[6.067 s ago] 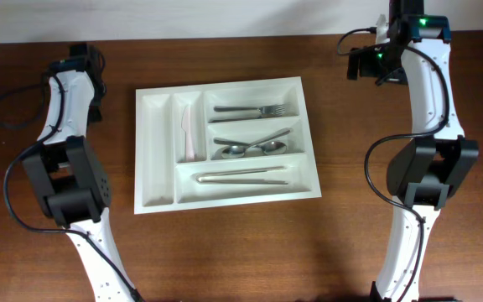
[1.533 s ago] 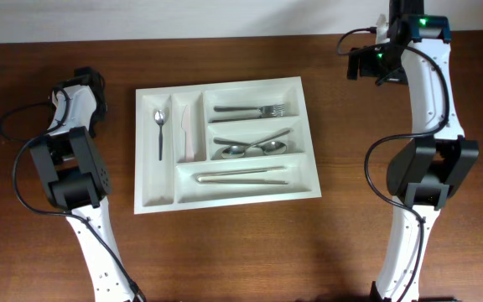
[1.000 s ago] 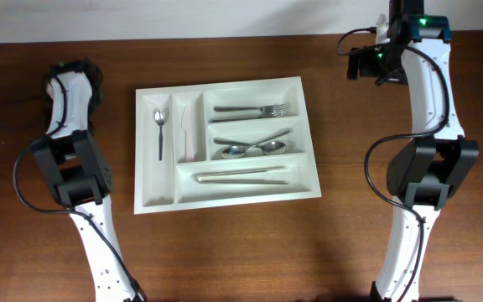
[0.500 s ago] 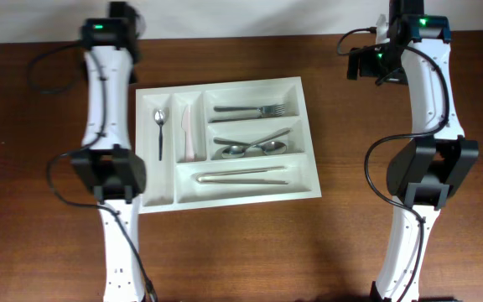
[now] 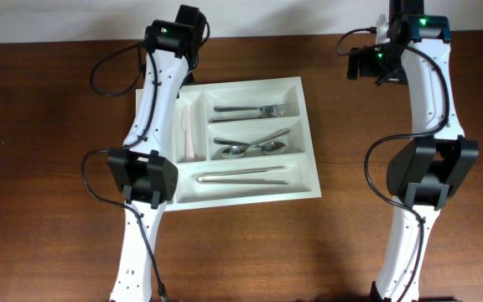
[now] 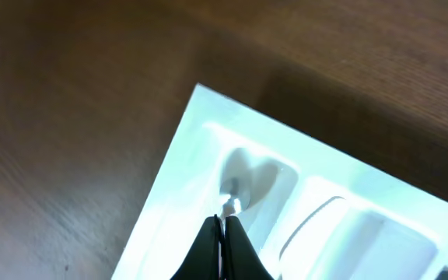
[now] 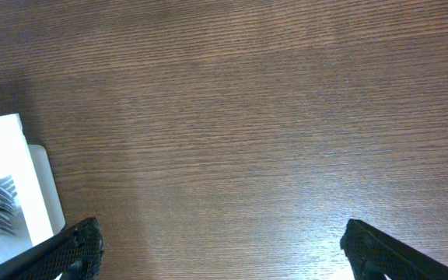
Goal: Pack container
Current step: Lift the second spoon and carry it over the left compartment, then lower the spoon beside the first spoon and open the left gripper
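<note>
Your left gripper (image 6: pixel 222 227) is clenched, nothing between its tips, over the far-left slot of the tray (image 5: pixel 308 126) (cutlery (image 5: pixel 250 110) fills other slots). The tray sits mid-table (image 5: pixel 40 168). Your right gripper (image 7: pixel 222 250) gapes beside it.

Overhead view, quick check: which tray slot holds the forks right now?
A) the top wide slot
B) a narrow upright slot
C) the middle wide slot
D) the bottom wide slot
A: the forks lie in the top wide slot of the tray, while the spoons sit in the middle one.
</note>
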Controlling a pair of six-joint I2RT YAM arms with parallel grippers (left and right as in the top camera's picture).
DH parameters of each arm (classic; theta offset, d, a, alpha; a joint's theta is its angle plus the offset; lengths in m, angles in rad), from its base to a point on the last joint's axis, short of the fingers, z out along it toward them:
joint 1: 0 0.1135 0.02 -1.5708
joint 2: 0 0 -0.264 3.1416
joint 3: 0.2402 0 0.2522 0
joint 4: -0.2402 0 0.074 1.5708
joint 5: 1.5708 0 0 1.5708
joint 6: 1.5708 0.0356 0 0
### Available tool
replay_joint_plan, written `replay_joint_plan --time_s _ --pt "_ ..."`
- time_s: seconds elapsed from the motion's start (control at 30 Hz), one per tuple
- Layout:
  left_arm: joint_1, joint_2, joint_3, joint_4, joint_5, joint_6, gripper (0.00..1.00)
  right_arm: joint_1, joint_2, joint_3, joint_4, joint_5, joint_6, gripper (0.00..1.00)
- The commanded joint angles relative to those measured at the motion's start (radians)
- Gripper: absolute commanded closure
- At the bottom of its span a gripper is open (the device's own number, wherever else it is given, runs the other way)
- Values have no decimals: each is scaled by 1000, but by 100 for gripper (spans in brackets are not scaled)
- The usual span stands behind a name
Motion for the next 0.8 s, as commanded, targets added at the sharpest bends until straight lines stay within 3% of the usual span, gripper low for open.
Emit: replay_joint_plan --time_s 0.0,0.33,0.53,0.77 --pt "27 48 12 -9 56 -69 98 -8 -4 -1 2 -5 -6 1" --pt "43 92 12 -13 139 -87 97 -8 -4 -1 2 -5 -6 1" --pt "43 92 12 -6 140 -86 47 -8 -4 -1 2 -5 -6 1" --pt "43 81 17 -13 139 -68 44 -8 -4 -1 2 -5 -6 1"
